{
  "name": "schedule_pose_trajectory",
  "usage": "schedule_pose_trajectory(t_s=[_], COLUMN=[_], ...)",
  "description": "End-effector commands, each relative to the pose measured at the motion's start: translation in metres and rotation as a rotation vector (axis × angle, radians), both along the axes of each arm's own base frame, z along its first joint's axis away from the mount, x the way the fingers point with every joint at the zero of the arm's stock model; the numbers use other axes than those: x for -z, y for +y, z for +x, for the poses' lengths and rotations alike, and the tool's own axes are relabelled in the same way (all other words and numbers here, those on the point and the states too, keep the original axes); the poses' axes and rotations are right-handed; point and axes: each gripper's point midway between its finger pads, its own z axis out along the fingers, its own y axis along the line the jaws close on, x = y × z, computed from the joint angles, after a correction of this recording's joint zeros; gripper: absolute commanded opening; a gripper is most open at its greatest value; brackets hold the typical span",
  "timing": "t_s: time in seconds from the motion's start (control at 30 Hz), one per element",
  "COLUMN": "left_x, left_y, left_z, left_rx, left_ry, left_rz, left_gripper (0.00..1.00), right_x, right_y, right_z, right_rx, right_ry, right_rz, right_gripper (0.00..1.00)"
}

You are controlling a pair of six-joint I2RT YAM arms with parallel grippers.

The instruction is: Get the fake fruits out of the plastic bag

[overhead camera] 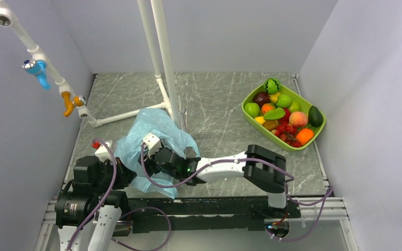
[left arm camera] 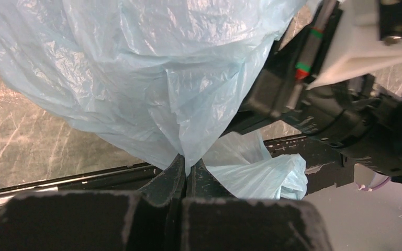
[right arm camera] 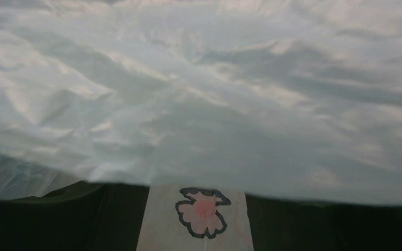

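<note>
The light-blue plastic bag (overhead camera: 157, 125) lies crumpled at the near left of the table. My left gripper (left arm camera: 188, 164) is shut on a gathered fold of the bag (left arm camera: 162, 78) and holds it up. My right gripper (right arm camera: 196, 196) reaches into the bag from the right; its dark fingers (right arm camera: 84, 219) stand apart, with only bag film (right arm camera: 199, 94) and a pink flower print between them. No fruit shows inside the bag. The fake fruits (overhead camera: 285, 117) lie piled in the lime-green tray (overhead camera: 248, 117) at the far right, the striped melon (overhead camera: 271, 85) and flat green oval (overhead camera: 275, 113) among them.
A white pipe frame (overhead camera: 159, 52) stands just behind the bag, and its foot runs left along the table. A pipe with blue and orange taps (overhead camera: 41, 70) hangs at the left wall. My right arm's wrist (left arm camera: 335, 104) crowds close to the left gripper. Grey walls enclose three sides.
</note>
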Motion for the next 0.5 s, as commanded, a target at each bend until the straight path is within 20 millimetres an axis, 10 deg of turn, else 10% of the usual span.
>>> schedule_pose_trajectory(t_s=[0.0,0.47], left_x=[-0.01,-0.006], left_y=[-0.002,-0.025], left_z=[0.002,0.004], left_rx=[-0.002,0.057], left_ry=[-0.044,-0.057], left_rz=[-0.02,-0.158], left_gripper=[0.0,0.0], right_x=[-0.028,0.024], right_y=[0.029,0.065], right_z=[0.009,0.038], right_rx=[-0.009,-0.099], right_ry=[-0.013,0.028], right_rz=[0.122,0.069], right_gripper=[0.7,0.99])
